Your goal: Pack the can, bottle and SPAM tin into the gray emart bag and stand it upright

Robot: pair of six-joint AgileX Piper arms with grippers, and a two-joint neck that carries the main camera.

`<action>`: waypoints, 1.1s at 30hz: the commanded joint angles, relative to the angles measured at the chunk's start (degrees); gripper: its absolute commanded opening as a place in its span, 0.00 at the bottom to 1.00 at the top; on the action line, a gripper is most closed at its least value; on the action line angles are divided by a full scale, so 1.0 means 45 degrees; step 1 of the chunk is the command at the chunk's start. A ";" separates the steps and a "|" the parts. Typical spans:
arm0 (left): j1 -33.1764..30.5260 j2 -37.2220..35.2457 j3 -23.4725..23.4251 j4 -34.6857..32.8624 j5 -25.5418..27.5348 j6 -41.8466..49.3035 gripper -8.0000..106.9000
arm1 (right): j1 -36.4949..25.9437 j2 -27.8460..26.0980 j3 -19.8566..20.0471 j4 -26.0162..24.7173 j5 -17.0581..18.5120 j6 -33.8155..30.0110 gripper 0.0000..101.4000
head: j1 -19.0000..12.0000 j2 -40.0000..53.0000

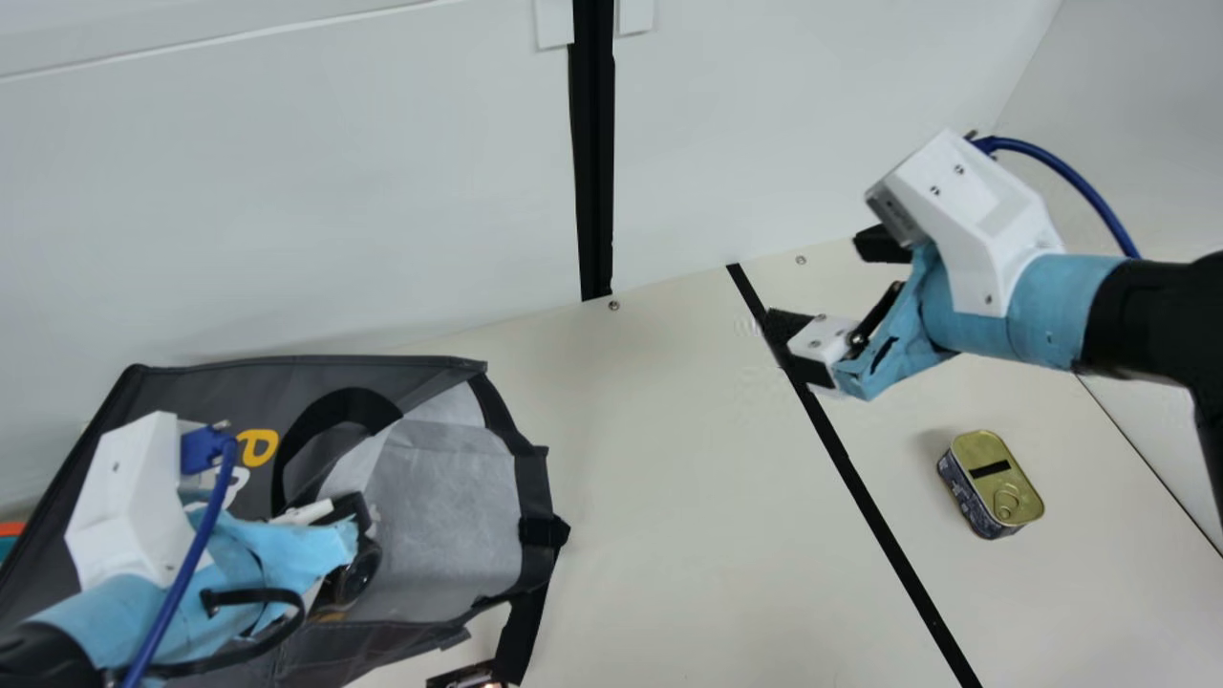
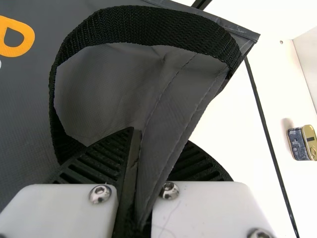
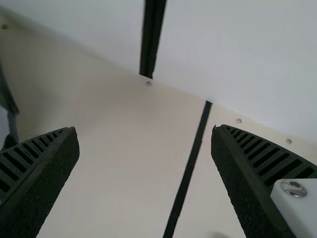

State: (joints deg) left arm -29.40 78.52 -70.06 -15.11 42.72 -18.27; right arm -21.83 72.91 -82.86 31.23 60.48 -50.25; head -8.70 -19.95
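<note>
And here's the emart bag (image 1: 439, 497), lying on the table (image 1: 659, 497), its mouth facing right! Behind the bag, the wall (image 1: 287, 191). Over to the bag's right, well apart, sits the SPAM tin (image 1: 991, 483), and between them runs a strip (image 1: 862, 487).

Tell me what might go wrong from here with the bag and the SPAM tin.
The left claw pinches only a thin fold of the gray emart bag, so the fabric could slip out if the bag is pulled upright.

The black strap handle loops close beside that claw and might snag as it withdraws.

The SPAM tin lies outside on the table; the bag's mouth could sag shut before the open right claw delivers it.
</note>
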 commanded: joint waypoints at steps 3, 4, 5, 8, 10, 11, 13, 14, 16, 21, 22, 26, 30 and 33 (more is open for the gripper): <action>0.0000 0.0000 0.0000 0.0000 0.0000 0.0000 0.00 | -0.0261 -0.0361 0.0086 -0.1054 -0.0128 0.0934 0.94 | -0.0289 -0.0011; 0.0000 0.0000 0.0000 0.0000 0.0000 0.0000 0.00 | -0.0333 -0.0448 0.0104 -0.1249 -0.0144 0.1081 0.94 | -0.0289 -0.0011; 0.0000 0.0000 0.0000 0.0000 0.0000 0.0000 0.00 | -0.0427 -0.0532 0.0115 -0.1440 -0.0146 0.1222 0.94 | -0.0289 -0.0011; 0.0000 0.0000 0.0000 0.0000 0.0000 0.0000 0.00 | -0.0705 -0.0796 0.0125 -0.1987 -0.0073 0.1651 0.94 | -0.0289 -0.0011; 0.0000 0.0000 0.0000 0.0000 0.0000 0.0000 0.00 | -0.0891 -0.0982 0.0120 -0.2332 0.0018 0.1893 0.94 | -0.0289 -0.0011; 0.0000 0.0000 0.0000 0.0000 0.0000 0.0000 0.00 | -0.0973 -0.1079 0.0109 -0.2516 0.0069 0.2025 0.94 | -0.0289 -0.0011; 0.0000 0.0000 0.0000 0.0000 0.0000 0.0000 0.00 | -0.1159 -0.1278 0.0083 -0.2886 0.0176 0.2328 0.94 | -0.0289 -0.0011; 0.0000 0.0000 0.0000 0.0000 0.0000 0.0000 0.00 | -0.1258 -0.1376 0.0066 -0.3086 0.0229 0.2511 0.94 | -0.0289 -0.0011; 0.0000 0.0000 0.0000 0.0000 0.0000 0.0000 0.00 | -0.1418 -0.1577 0.0020 -0.3517 0.0370 0.2948 0.94 | -0.0289 -0.0011; 0.0000 0.0000 0.0000 0.0000 0.0000 0.0000 0.00 | -0.1475 -0.2131 -0.0095 -0.4797 0.0937 0.4333 0.94 | -0.0289 -0.0011; 0.0000 0.0000 0.0000 0.0000 0.0000 0.0000 0.00 | -0.1430 -0.2253 -0.0102 -0.5073 0.1069 0.4643 0.94 | -0.0289 -0.0011; 0.0000 0.0000 0.0000 0.0000 0.0000 0.0000 0.00 | -0.1092 -0.2739 -0.0116 -0.6208 0.1643 0.5922 0.94 | -0.0289 -0.0011; 0.0000 0.0000 0.0000 0.0000 0.0000 0.0000 0.00 | -0.0566 -0.3225 0.0100 -0.7295 0.2094 0.7192 0.94 | -0.0289 -0.0011; 0.0000 0.0000 0.0000 0.0000 0.0000 0.0000 0.00 | -0.0183 -0.3594 0.0627 -0.8009 0.2094 0.8050 0.94 | -0.0289 -0.0011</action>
State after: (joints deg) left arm -29.40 78.52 -70.06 -15.11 42.72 -18.27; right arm -23.37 57.19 -81.20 -2.25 70.07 -17.16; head -8.70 -19.86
